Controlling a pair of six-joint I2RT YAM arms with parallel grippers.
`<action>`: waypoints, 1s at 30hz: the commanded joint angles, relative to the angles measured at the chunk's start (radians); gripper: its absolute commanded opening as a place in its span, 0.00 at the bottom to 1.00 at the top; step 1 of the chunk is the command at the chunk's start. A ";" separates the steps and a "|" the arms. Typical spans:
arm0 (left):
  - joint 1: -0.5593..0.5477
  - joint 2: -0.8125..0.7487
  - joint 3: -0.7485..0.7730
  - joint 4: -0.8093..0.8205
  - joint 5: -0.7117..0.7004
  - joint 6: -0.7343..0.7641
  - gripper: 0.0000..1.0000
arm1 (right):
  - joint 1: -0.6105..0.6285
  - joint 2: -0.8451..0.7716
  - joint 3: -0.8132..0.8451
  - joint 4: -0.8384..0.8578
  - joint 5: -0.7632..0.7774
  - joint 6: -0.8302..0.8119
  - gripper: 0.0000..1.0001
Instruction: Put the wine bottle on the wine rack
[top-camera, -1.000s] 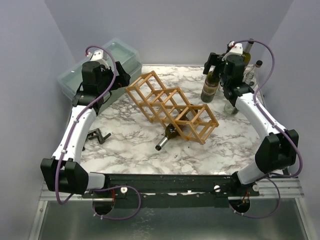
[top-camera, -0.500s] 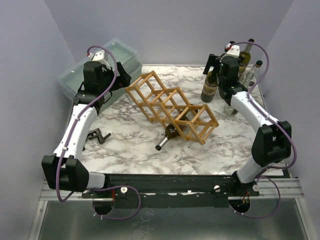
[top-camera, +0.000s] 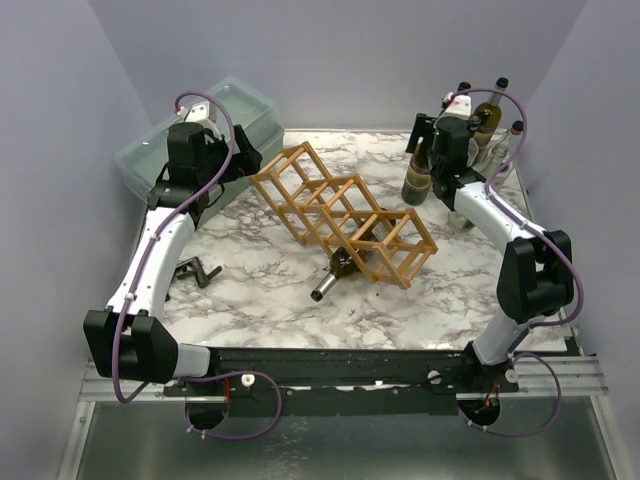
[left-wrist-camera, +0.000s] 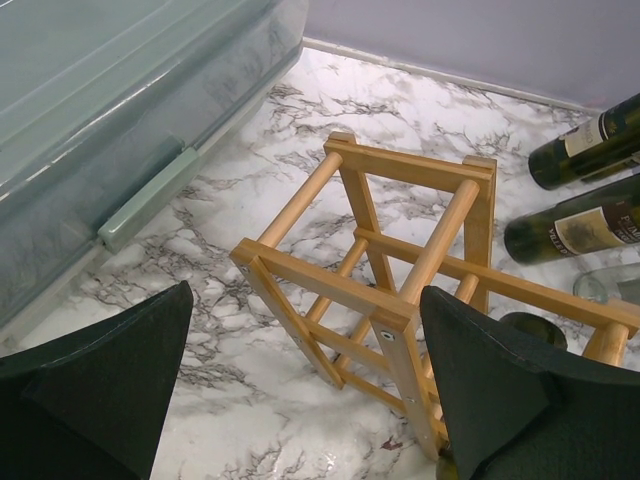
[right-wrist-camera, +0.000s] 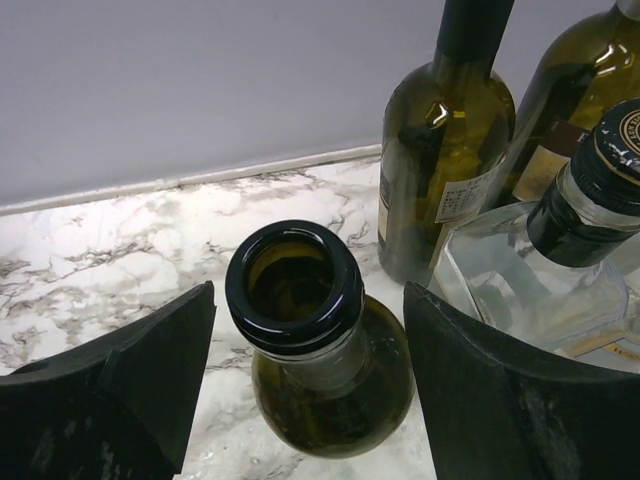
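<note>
Straddling upright wine bottle (right-wrist-camera: 330, 400), right end effector (right-wrist-camera: 310, 290) apart, left end effector (left-wrist-camera: 305, 300) apart, wine rack (top-camera: 345, 210) holding dark bottle (top-camera: 335, 275).

We see a left arm (top-camera: 157, 252) and a right arm (top-camera: 487, 212) built of white links with bulky black joint housings. A thin purple cable (top-camera: 204, 98) runs along each (in loose loops). The base rail (top-camera: 340, 362) is black. The left tool (left-wrist-camera: 305, 300) and right tool (right-wrist-camera: 310, 295) have matte black, wedge-shaped fingers (left-wrist-camera: 95, 395).
</note>
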 joint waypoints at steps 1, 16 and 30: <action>-0.006 0.004 0.031 -0.014 -0.024 0.017 0.97 | -0.006 0.039 -0.009 0.060 0.031 -0.029 0.75; -0.005 0.009 0.034 -0.024 -0.046 0.026 0.97 | -0.005 0.032 0.012 0.042 -0.024 -0.067 0.38; -0.005 -0.034 0.023 -0.023 -0.089 0.043 0.97 | -0.007 -0.180 -0.049 0.104 0.032 -0.023 0.11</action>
